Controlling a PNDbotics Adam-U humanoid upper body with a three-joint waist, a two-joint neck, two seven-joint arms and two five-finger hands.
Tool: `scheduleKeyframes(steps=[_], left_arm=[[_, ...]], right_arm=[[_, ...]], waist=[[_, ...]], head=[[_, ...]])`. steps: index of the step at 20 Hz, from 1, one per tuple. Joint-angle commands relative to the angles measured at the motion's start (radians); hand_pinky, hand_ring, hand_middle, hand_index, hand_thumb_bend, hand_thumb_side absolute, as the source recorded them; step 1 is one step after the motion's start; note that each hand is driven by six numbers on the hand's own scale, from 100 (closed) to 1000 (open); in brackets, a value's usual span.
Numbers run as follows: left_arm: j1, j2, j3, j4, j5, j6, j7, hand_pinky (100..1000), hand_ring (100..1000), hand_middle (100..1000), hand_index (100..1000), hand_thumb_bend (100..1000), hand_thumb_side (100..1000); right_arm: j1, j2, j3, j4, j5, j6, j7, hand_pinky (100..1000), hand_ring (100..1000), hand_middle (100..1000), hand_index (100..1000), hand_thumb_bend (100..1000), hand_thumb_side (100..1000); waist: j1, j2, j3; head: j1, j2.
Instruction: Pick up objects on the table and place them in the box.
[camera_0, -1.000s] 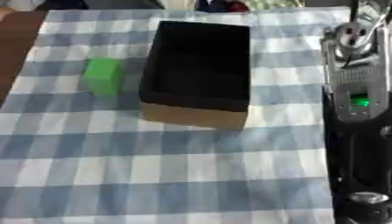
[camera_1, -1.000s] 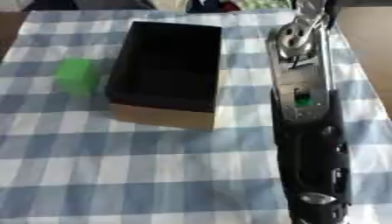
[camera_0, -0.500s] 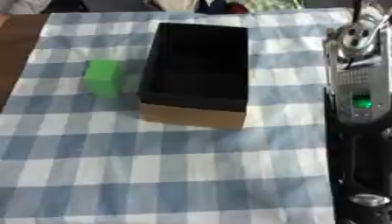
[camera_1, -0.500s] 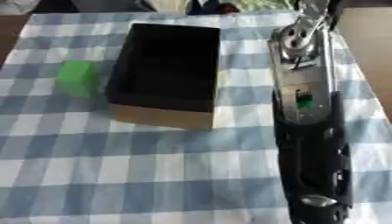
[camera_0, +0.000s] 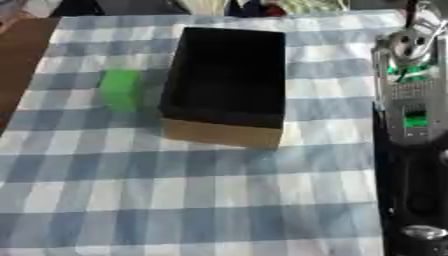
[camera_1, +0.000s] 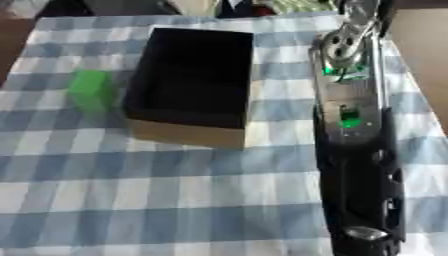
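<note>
**Green block waits beside the empty box**

We see one green block (camera_0: 121, 89) lying on the checked cloth (camera_0: 219, 200) that covers the counter, just beside the left wall of the open box (camera_0: 229, 75), whose dark inside looks empty. Our right arm (camera_1: 352, 125) stretches up the right side of the view, but its hand is out of sight, so we cannot tell whether it is released or clenched; the left hand does not show at all. To do this pick well, we judge we should come down over the block from above, close on its long sides, lift clear of the box wall, then carry it across and lower it in.
</note>
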Motion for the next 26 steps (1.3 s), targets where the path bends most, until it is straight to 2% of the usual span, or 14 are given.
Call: scheduleKeyframes(steps=[1,5,15,24,26], left_arm=[[-0.044,0.009,-0.029,0.044,-0.043,-0.047,-0.106,786,890,915,1000,767,100],[-0.081,-0.015,-0.045,0.072,-0.086,-0.023,-0.178,797,897,929,1000,839,149],[-0.173,-0.082,-0.055,0.086,-0.066,0.011,-0.348,828,895,931,1000,821,185],[-0.244,-0.156,-0.075,0.123,-0.056,0.029,-0.389,875,892,927,1000,748,224],[-0.256,-0.17,-0.081,0.131,-0.068,0.035,-0.389,867,891,923,1000,773,188]], right_arm=[[-0.009,0.003,0.003,-0.007,0.009,-0.003,0.001,785,838,689,874,100,557],[-0.006,0.007,0.004,-0.007,0.008,-0.003,0.0,785,838,689,875,100,561],[0.002,0.015,0.003,-0.008,0.004,-0.004,-0.004,785,838,689,876,100,566],[0.008,0.021,0.007,-0.01,0.0,-0.006,-0.002,785,840,689,877,100,569],[0.009,0.023,0.007,-0.011,-0.002,-0.006,-0.002,785,840,689,878,100,571]], waist=[[0.005,-0.023,0.003],[0.005,-0.025,0.006],[0.004,-0.029,0.007],[0.006,-0.027,0.004],[0.006,-0.026,0.004]], head=[[0.004,0.005],[0.005,0.005],[0.016,0.005],[0.038,-0.001],[0.042,-0.003]])
